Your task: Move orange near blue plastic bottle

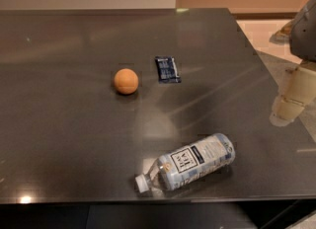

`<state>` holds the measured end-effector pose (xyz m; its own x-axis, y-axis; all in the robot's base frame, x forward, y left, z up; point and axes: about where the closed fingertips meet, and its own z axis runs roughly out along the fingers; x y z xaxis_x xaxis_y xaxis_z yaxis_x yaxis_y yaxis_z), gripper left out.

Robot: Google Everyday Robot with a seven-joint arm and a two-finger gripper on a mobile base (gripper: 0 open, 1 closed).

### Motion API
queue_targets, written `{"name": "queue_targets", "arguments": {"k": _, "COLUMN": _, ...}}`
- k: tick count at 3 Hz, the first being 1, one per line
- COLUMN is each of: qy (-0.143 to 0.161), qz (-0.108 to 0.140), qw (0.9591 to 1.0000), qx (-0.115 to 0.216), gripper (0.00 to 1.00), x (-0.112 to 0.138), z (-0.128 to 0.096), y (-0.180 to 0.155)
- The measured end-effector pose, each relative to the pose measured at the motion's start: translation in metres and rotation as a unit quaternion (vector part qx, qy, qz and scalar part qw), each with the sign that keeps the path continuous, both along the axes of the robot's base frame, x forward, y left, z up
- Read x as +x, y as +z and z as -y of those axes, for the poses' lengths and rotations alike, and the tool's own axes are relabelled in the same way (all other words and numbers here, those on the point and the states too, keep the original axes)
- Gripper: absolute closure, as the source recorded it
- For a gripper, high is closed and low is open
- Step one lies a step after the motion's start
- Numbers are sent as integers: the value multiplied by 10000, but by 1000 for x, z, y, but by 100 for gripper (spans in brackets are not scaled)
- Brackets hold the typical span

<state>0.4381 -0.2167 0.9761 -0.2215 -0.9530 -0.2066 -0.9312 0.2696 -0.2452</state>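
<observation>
Gripper [288,105] sits at the right edge of view, pale cream, over the right side of the dark glossy table [59,124], under a grey arm segment [306,25]. Open or closed: open. Well apart from all the items. Nearest item is the blue plastic bottle [190,163], lying on its side near the front edge, white cap pointing front-left, label up. The orange [126,81] rests mid-table, well apart from the bottle. A small dark blue packet [167,69] lies flat near the orange's right, not touching.
</observation>
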Motion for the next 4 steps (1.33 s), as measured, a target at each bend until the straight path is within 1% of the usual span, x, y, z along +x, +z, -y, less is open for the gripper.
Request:
{"name": "queue_targets", "arguments": {"k": 3, "qy": 20, "qz": 17, "qw": 10000, "qx": 46, "gripper": 0, "x": 2, "z": -2, "y": 1}}
{"name": "queue_targets", "arguments": {"k": 4, "qy": 218, "qz": 139, "qw": 9985, "qx": 479, "gripper": 0, "x": 25, "z": -30, "y": 6}}
